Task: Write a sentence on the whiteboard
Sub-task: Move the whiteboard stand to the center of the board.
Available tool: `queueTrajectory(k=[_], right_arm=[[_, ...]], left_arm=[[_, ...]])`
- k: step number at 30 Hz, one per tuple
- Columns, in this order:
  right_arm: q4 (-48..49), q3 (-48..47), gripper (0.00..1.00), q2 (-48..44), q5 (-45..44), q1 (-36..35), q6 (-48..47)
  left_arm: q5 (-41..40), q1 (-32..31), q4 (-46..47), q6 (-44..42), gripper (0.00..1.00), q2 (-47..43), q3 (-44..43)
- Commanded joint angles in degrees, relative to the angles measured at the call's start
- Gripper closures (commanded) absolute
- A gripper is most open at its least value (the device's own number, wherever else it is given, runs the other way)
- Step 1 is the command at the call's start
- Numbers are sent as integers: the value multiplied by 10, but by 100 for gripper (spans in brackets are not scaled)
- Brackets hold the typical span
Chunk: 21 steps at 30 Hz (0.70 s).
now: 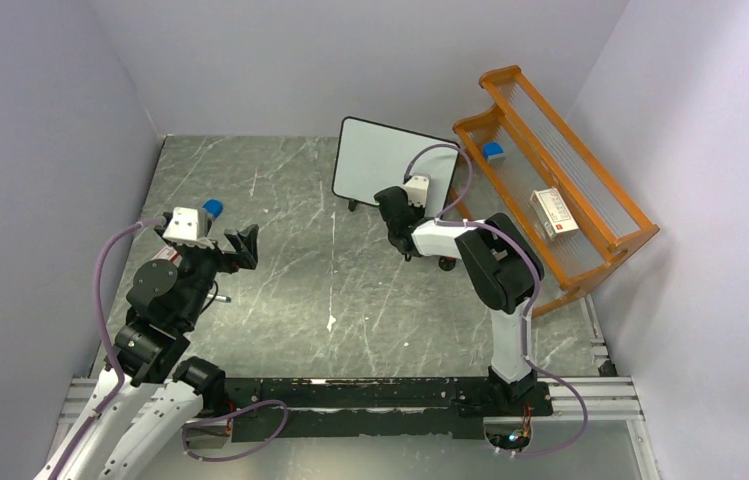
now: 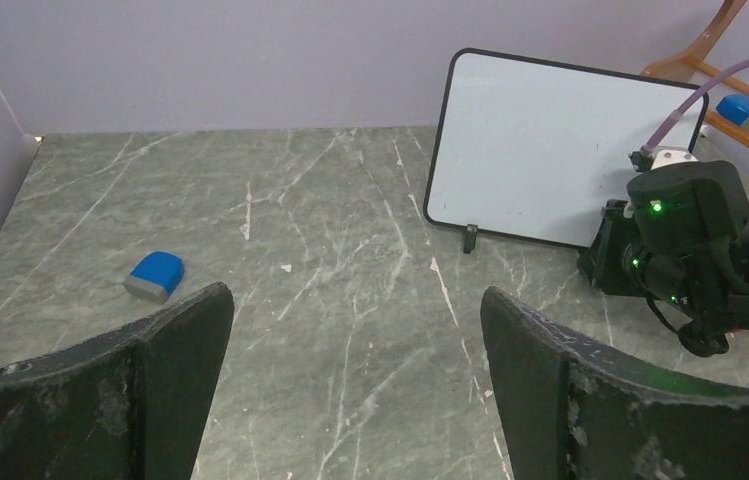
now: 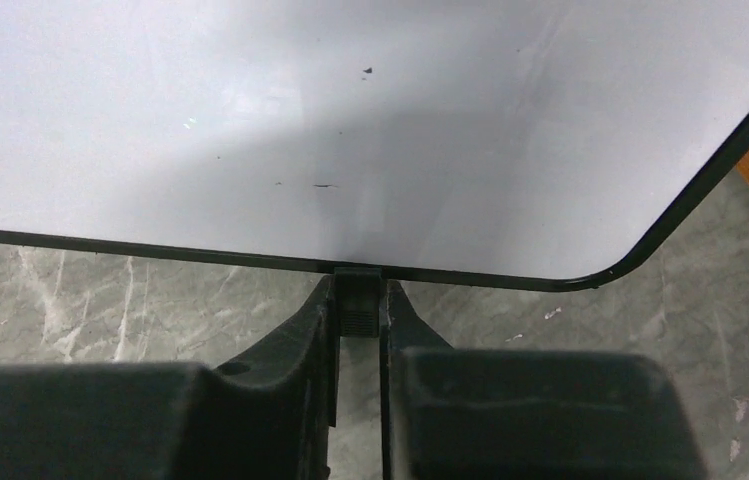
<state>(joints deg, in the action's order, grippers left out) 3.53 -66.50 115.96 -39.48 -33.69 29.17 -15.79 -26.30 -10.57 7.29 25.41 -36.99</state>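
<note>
Whiteboard (image 1: 385, 160) is standing on its feet near the far edge of the table (image 1: 300, 290), toward the far right corner and just beside the orange rack (image 1: 550, 190). I'm seeing its face plain white apart from a few small dark specks (the right wrist camera is sitting very close to it). My right gripper (image 3: 358, 312) is reaching in at the board's bottom edge, and its fingers are pressing together on one black foot (image 3: 358, 300). My left gripper (image 2: 355, 320) is hovering over the left side of the table, well apart from the board, with its jaws spread wide. A small blue block (image 2: 157, 275), possibly an eraser, is lying near the left edge.
</note>
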Motion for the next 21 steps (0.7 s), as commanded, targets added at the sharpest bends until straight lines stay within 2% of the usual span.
queueTrajectory(k=[1,4,14,21], right_arm=[[54,32,94,-16,24,3,-50],[69,60,100,-34,51,3,-69],[98,193,100,-154,149,-10,-112],[118,293,100,-247,195,-50,-133]], left_arm=[[12,7,12,-4,4,3,-5],[17,6,11,-5,4,4,-6],[25,6,9,-6,4,8,-7],[23,7,3,-5,4,2,-10]])
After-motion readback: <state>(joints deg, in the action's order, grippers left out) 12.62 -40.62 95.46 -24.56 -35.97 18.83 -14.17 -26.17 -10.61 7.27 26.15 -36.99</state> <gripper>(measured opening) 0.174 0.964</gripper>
